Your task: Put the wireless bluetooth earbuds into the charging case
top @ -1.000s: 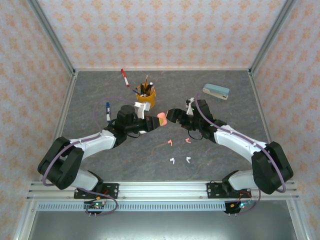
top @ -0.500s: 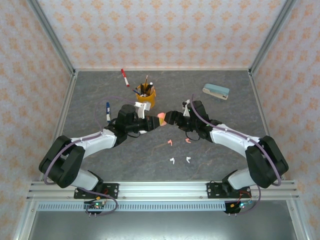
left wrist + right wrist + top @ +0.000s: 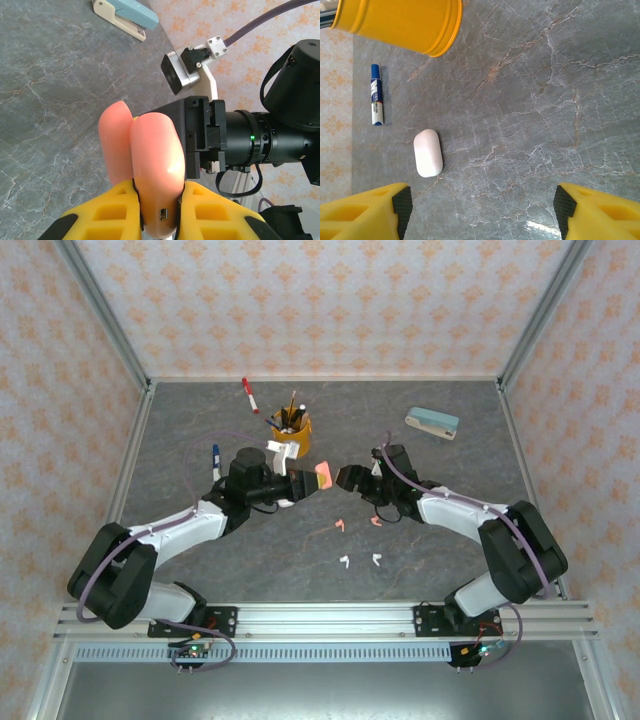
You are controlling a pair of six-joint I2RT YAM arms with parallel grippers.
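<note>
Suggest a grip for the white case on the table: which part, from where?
Pinch the white case across its narrow middle, coming straight down. It lies flat, both long sides free, blue marker and yellow cup well apart; its rounded ends would likely slip from a claw.

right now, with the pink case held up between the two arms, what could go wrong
1. The left gripper pinches just the end of the pink case above the table. A push from the open right gripper could twist it loose.
2. The two grippers sit nearly nose to nose, so they may collide.
3. The earbuds lie loose beside the right arm, and a low sweep might scatter them.
</note>
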